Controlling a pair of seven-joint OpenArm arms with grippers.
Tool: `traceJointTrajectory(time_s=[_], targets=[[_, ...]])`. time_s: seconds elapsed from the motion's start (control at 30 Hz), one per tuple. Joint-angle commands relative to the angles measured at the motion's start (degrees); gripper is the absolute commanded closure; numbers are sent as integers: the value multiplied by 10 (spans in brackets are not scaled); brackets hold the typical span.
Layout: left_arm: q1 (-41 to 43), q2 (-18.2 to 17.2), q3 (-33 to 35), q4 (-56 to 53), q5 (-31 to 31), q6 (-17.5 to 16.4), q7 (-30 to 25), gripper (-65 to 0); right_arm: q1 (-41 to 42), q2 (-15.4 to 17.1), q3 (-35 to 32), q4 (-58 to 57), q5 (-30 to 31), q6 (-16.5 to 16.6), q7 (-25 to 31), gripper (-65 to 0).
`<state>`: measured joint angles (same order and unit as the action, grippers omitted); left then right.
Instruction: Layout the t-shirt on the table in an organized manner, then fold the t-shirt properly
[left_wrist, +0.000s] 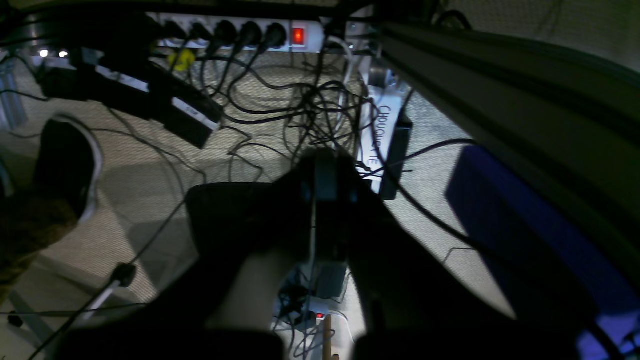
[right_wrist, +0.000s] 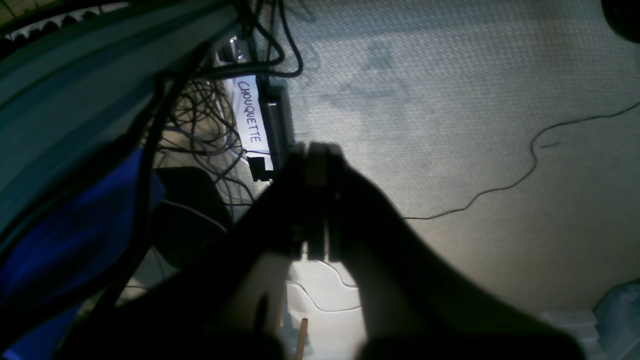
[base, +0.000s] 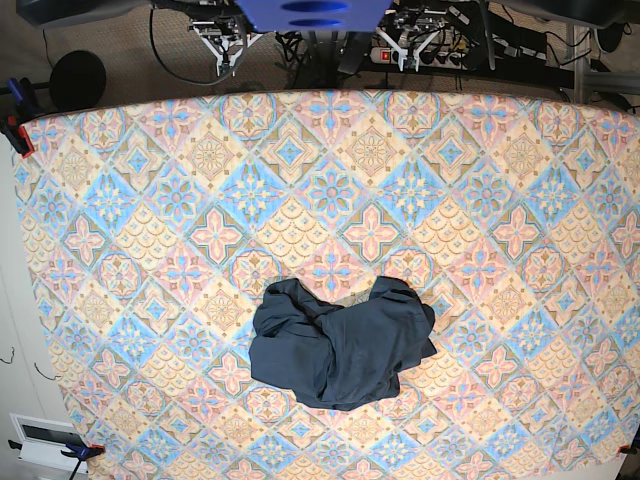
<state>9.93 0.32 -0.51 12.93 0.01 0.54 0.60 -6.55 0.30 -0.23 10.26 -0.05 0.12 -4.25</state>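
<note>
Nothing is under way on the cloth yet: the crumpled dark navy-blue cotton t-shirt (base: 340, 343) sits in a rumpled heap on the big table covered in pastel pink, blue and yellow diamond-tile cloth (base: 150, 200), well away from both claws, so I judge this the very start of the laying-out step. Both arms hang parked beyond the table's far edge. The left claw (left_wrist: 320, 210) has its jaws pressed together with nothing between them, pointing down at the beige carpeted floor (left_wrist: 150, 180) and a tangle of black cables (left_wrist: 300, 110) below a white power strip with a lit red switch (left_wrist: 298, 35). The right claw (right_wrist: 315, 200) is likewise closed and empty, with a white hand-lettered label (right_wrist: 249, 120) just beyond its tips. Next, I reckon, each arm must swing over the table, open, and pick out a shoulder or hem to spread. Only the overhead view shows the shirt; the wrist views show the jaws, which overhead are too small to read.
</note>
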Motion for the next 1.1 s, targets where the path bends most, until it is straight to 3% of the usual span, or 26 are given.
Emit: traceJointTrajectory(time_s=[0.0,1.07], targets=[[4,2,0,1,-1,-1,-3,0,-2,1,-1,2,-1,-1,3,0],[13,-4,0,1,-1,-1,-3,0,-10,2,1,0,-1,-1,3,0]])
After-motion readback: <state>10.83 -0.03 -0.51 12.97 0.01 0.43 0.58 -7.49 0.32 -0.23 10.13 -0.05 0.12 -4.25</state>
